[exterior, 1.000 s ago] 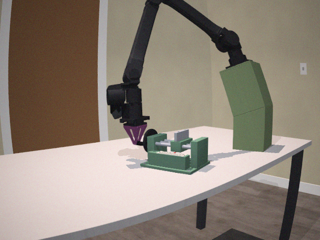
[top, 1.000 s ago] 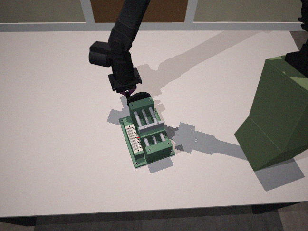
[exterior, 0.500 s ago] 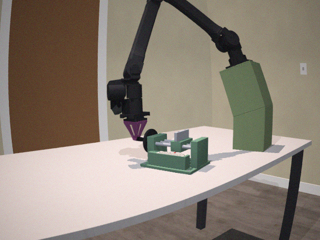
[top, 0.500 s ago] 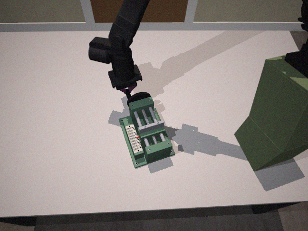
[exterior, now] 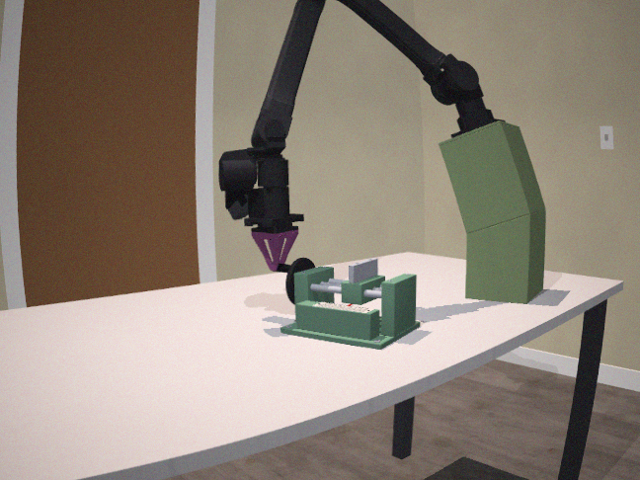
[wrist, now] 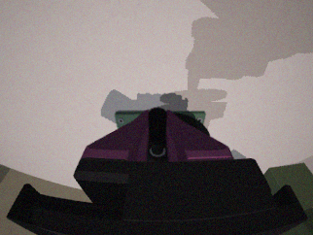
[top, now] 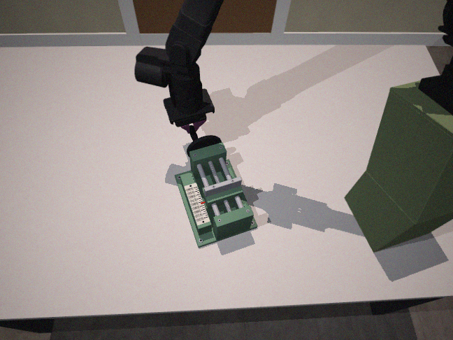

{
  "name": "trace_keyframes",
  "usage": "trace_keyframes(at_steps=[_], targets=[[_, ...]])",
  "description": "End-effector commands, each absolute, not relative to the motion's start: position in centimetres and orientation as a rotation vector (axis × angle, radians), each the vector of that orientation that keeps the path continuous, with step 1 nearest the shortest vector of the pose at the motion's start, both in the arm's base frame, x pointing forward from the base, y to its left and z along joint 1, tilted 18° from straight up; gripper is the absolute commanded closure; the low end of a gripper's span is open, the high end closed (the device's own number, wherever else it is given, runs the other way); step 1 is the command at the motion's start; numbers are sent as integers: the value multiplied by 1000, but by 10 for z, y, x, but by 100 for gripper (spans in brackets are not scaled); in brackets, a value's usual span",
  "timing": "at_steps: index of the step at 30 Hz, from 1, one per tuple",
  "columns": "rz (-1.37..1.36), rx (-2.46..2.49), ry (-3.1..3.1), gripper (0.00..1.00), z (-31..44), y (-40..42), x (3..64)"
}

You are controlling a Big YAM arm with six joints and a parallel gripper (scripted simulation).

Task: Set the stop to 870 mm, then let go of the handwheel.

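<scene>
A: As the top view shows, the gripper (top: 192, 129) (exterior: 275, 269) (wrist: 157, 116) is clamped on the crank handle (top: 193, 133) (exterior: 282, 268) (wrist: 156, 127) of the handwheel (top: 205, 141) (exterior: 301, 281), at the fixture's end. What might fail?

B: Off-arc motion could slip the handle free; overturning could carry the stop (top: 223, 186) (exterior: 362, 271) past 870.

A: Writing?

B: The scale (top: 196, 203) (exterior: 338, 307) bears numerals, illegible; no brand is discernible.
</scene>
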State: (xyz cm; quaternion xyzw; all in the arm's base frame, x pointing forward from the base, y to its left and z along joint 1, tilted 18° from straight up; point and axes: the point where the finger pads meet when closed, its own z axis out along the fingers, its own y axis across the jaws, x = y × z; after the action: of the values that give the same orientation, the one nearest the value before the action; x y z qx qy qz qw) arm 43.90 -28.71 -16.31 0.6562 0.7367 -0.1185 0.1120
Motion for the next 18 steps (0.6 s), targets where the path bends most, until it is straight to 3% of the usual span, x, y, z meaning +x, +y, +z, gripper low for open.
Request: trace_keyframes(at_steps=[1,18], targets=[[-302,1873,2152,94,-138,-281,455],[-316,1901,2135,94,-139,-295,426]])
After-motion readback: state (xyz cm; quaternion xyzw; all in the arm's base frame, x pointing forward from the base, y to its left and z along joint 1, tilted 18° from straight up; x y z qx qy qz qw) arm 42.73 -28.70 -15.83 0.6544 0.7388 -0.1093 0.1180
